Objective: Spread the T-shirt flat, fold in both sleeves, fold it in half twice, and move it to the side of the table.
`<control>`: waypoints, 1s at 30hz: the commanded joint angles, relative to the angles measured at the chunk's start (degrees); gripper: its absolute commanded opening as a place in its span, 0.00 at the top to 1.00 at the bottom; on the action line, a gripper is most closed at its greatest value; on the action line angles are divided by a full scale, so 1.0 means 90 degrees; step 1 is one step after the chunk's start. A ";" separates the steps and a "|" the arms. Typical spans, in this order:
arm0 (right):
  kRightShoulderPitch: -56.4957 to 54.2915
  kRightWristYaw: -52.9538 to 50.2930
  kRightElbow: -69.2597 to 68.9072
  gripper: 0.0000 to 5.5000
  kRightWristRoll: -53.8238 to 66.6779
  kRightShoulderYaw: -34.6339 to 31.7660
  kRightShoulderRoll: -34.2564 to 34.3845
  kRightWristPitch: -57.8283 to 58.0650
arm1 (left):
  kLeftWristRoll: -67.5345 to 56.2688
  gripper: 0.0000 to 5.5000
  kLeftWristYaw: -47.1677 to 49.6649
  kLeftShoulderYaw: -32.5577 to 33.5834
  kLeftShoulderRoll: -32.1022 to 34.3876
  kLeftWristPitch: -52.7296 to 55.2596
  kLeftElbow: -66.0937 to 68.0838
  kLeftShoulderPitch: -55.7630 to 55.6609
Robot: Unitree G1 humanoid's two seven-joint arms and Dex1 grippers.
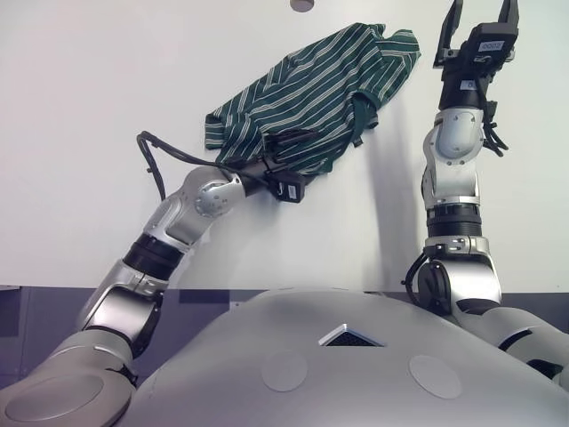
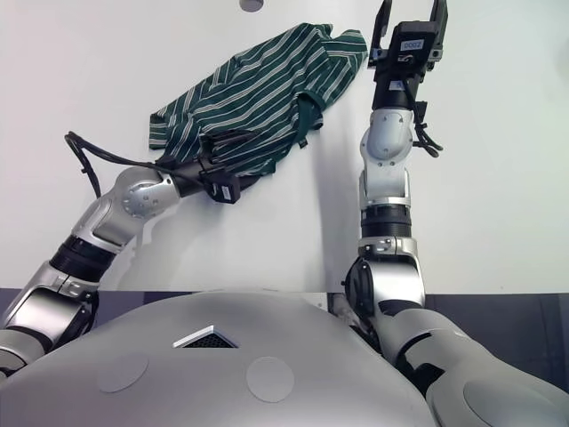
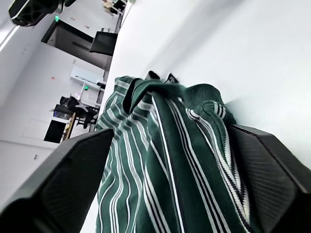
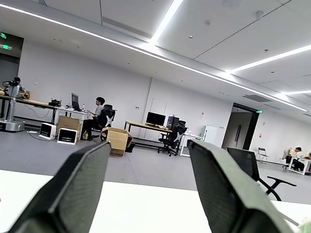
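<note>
The T-shirt [image 1: 311, 93] lies bunched at the far middle of the white bench [image 1: 89, 89]. The left pincer [image 3: 172, 131] is at its near edge, fingers spread with striped cloth between them. The right pincer [image 1: 481, 16], fingers also apart, is just beside the shirt's right end.

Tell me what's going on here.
The robot is working on a green striped T-shirt, which lies crumpled on the white table, not yet spread flat. Its left gripper is at the shirt's near edge, fingers open with cloth between them. The right gripper is open and empty, just right of the shirt's far corner.
</note>
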 commanded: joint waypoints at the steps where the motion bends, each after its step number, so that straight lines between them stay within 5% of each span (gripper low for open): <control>1: -0.0156 -0.0046 0.0049 0.46 0.0041 -0.0082 -0.0037 0.0045 | 0.0201 0.35 -0.0039 -0.0075 0.0130 -0.0084 0.0394 -0.0079; 19: -0.0228 -0.0093 0.0096 0.46 0.0125 -0.0247 -0.0098 0.0140 | 0.0108 0.97 0.0238 -0.0024 0.0191 -0.0810 0.1071 -0.0129; 27: -0.0267 -0.0001 0.0118 0.46 0.0160 -0.0291 -0.0217 0.0133 | -0.1564 1.00 -0.0264 0.0610 0.0315 -0.0922 0.0416 -0.0246; 30: -0.0130 0.1052 -0.0079 0.46 0.0335 -0.0057 -0.0739 0.0155 | -0.2606 1.00 -0.0875 0.1079 0.0688 -0.0596 -0.0349 -0.0454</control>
